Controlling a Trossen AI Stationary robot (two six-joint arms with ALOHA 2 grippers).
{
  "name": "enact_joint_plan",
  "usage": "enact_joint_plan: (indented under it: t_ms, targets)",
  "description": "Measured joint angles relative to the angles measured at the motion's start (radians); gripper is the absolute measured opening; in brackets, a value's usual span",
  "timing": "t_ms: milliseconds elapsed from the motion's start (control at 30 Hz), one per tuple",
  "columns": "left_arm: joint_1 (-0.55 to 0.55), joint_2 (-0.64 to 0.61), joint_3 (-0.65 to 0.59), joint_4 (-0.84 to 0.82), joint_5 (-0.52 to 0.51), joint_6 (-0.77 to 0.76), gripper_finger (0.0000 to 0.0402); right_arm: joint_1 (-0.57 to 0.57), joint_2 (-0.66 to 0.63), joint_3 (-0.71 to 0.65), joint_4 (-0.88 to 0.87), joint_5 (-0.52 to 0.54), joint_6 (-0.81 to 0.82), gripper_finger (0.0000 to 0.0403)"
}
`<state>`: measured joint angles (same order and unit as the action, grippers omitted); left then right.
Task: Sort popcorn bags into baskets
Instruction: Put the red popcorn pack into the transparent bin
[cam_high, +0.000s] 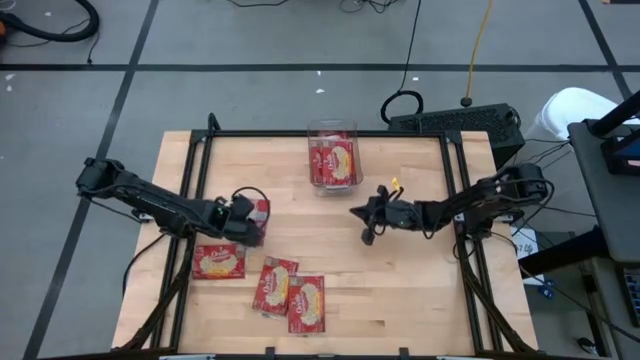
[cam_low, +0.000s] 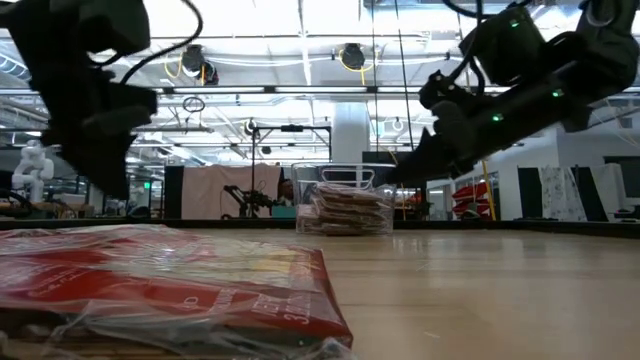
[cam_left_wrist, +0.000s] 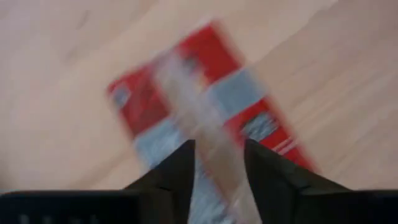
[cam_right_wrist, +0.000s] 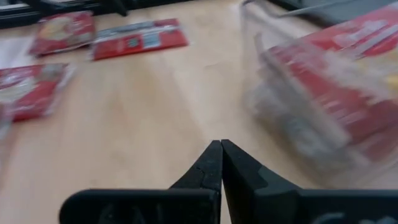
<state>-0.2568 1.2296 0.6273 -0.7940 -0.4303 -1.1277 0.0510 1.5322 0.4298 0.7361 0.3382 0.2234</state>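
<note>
Nearest: three popcorn bags (cam_high: 272, 284) loose on the worktop (cam_high: 400, 290), awaiting sorting.
Left tool (cam_high: 243, 217): fingers open above a packet (cam_left_wrist: 205, 93), likely for grasping.
Right tool (cam_high: 363, 220): closed, empty, mid-worktop.
Far: basket (cam_high: 333, 158), stacked bags inside.

Motion blurs the packet (cam_left_wrist: 205, 118) below my left jaws; my right wrist sees the bin (cam_right_wrist: 323, 93) smeared and edge-cropped.

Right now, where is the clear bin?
In the high view the clear bin sits at the table's far edge, near the middle, holding packets; the right claw is its nearest neighbour, just in front and to the right.
</note>
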Motion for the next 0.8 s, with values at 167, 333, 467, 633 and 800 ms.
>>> enact_joint_plan:
  t_ms: [167,333,467,633,800]
  targets:
    - [-0.001,0.006,0.000,-0.129,0.142,-0.155,0.0208,0.062,0.000,-0.006,-0.007,0.000,0.011,0.0000]
    - [-0.049,0.006,0.000,-0.117,0.206,-0.157,0.0257,0.094,0.000,-0.006,-0.007,0.000,-0.006,0.0000]
    - [-0.121,0.006,0.000,-0.118,0.237,-0.117,0.0270,0.109,0.000,-0.007,-0.016,0.000,-0.007,0.0000]
    - [-0.192,0.006,0.000,-0.124,0.324,-0.038,0.0271,0.115,0.000,-0.007,-0.011,-0.001,-0.002,0.0000]
    - [-0.213,0.006,0.000,-0.140,0.410,0.063,0.0271,0.115,0.000,-0.007,-0.007,-0.001,0.002,0.0000]
